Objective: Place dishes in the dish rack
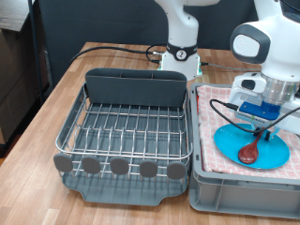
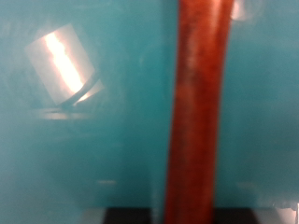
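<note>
On one plate (image 1: 272, 150), one spoon (image 1: 251, 150)

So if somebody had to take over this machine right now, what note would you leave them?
Gripper: low over the wooden spoon, which lies on the blue plate in the cloth-lined crate, at the exterior view's right. The wrist view shows the spoon handle close up; a grasp cannot be confirmed.
Dish rack: no dishes in it.
Done: nothing racked.
Left: spoon and plate; no cup in view.
</note>
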Controlling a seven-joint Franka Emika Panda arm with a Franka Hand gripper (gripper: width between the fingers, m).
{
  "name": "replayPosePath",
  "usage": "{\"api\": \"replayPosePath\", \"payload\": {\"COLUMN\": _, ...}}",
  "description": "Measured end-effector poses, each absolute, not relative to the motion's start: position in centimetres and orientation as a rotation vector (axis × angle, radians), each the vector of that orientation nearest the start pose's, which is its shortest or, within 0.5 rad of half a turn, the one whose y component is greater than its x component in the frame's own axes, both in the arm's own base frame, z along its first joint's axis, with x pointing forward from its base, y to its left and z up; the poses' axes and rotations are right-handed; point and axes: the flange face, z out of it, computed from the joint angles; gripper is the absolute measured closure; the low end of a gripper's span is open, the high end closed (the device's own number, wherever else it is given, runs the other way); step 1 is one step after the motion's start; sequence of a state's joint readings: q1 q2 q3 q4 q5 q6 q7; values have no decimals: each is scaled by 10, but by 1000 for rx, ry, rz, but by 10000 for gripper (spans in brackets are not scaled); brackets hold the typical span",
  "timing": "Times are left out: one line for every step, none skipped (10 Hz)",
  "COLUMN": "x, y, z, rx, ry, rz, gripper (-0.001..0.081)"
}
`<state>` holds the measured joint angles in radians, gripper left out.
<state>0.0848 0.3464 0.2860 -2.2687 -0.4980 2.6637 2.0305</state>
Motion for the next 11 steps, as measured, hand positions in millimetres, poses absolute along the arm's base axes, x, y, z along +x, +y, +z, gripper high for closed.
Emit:
{"api": "replayPosePath", "payload": {"x": 498, "y": 212, "z": 217, "rx": -2525, "ry": 1816, "rz": -254, "gripper": 720}}
{"api": "replayPosePath", "payload": {"x": 498, "y": 213, "z": 217, "rx": -2526, "ry": 1821, "rz": -247, "gripper": 720}}
{"api": "replayPosePath", "payload": {"x": 497, "y": 213, "z": 220, "rx": -2532, "ry": 1824, "rz": -243, "gripper": 720}}
{"api": "replayPosePath", "payload": {"x": 497, "y": 213, "z": 224, "rx": -2538, "ry": 1825, "rz": -244, "gripper": 720}}
{"api": "replayPosePath", "payload": {"x": 497, "y": 214, "z": 230, "rx": -2539, "ry": 1829, "rz": -248, "gripper": 720}}
{"api": "replayPosePath", "payload": {"x": 497, "y": 213, "z": 237, "rx": -2543, "ry": 1836, "rz": -250, "gripper": 720}}
{"api": "replayPosePath", "payload": {"x": 496, "y": 213, "z": 246, "rx": -2545, "ry": 1837, "rz": -251, "gripper": 720}}
{"api": "replayPosePath", "payload": {"x": 496, "y": 211, "z": 255, "rx": -2553, "ry": 1834, "rz": -254, "gripper": 720}}
{"api": "replayPosePath", "payload": {"x": 494, "y": 209, "z": 266, "rx": -2558, "ry": 1837, "rz": -252, "gripper": 725}}
{"api": "replayPosePath", "payload": {"x": 491, "y": 206, "z": 279, "rx": -2561, "ry": 1852, "rz": -246, "gripper": 725}}
{"api": "replayPosePath", "payload": {"x": 488, "y": 202, "z": 292, "rx": -2559, "ry": 1869, "rz": -247, "gripper": 725}}
